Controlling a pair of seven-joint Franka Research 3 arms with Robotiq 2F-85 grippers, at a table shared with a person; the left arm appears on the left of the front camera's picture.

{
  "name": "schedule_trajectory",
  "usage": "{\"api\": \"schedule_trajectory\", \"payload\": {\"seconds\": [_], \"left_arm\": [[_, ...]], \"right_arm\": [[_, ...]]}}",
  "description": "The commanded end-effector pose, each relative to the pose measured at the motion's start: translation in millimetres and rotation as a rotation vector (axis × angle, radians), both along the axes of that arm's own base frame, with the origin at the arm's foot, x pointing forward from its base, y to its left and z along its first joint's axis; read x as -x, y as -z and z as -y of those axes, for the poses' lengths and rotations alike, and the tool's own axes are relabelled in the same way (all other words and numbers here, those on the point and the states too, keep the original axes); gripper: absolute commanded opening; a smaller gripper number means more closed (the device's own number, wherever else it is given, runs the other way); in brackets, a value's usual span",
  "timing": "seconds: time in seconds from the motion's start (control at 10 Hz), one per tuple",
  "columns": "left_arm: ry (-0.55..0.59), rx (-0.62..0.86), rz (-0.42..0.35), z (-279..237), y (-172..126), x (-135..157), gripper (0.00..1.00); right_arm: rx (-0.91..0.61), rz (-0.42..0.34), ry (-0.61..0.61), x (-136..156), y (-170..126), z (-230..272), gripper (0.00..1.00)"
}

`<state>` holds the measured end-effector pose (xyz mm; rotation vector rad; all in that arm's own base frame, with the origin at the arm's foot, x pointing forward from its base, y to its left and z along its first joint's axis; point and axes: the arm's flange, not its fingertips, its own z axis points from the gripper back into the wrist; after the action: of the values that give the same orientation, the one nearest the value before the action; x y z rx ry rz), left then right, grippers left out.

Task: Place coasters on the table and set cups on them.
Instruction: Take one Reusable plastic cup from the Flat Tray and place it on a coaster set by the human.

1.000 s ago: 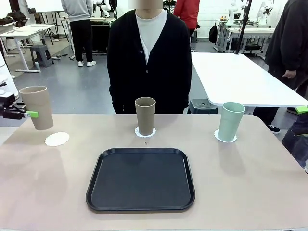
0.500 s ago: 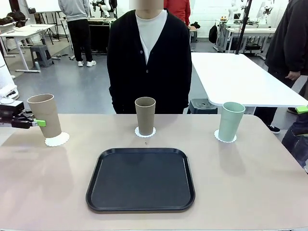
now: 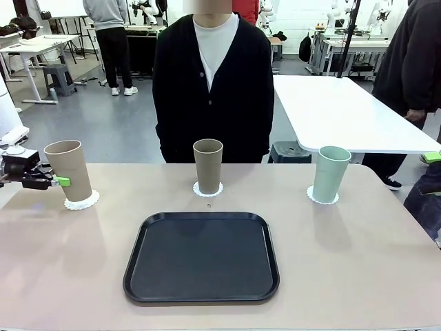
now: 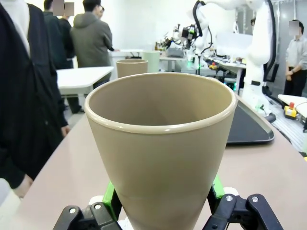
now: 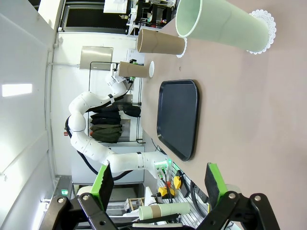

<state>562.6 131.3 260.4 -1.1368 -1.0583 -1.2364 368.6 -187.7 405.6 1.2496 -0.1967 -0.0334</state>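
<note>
A tan cup (image 3: 69, 170) stands upright on the left coaster (image 3: 82, 201), and my left gripper (image 3: 63, 181) is shut on it from the left. Up close, its green pads (image 4: 109, 199) press both sides of the tan cup (image 4: 160, 143). A second tan cup (image 3: 208, 165) rests on the middle coaster (image 3: 208, 189). The mint green cup (image 3: 331, 174) sits on the right coaster (image 3: 322, 198). My right gripper (image 5: 158, 184) is open and holds nothing, well back from the mint cup (image 5: 220, 21); one of its green fingertips (image 3: 432, 157) pokes in at the right edge.
A black rounded-square tray (image 3: 201, 256) lies bare at the middle of the beige table (image 3: 358, 276). A person in a dark cardigan (image 3: 213, 83) stands at the far edge behind the middle cup. A white table (image 3: 344, 114) stands behind on the right.
My left gripper has carried the tan cup right and down from a tilted hover onto the left coaster, where it now stands upright. The other cups have not moved.
</note>
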Motion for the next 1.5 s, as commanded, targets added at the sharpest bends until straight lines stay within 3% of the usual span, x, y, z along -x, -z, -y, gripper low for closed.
{"api": "schedule_trajectory", "payload": {"seconds": [0.0,1.4], "left_arm": [[0.026,0.001,0.067,-6.1,5.1,-4.6,0.85],[-0.003,-0.015,0.045,-6.0,9.7,-5.9,0.85]], "right_arm": [[0.006,-0.001,-0.007,1.1,-0.6,-0.3,1.0],[0.006,-0.001,-0.007,1.1,-0.6,-0.3,1.0]]}}
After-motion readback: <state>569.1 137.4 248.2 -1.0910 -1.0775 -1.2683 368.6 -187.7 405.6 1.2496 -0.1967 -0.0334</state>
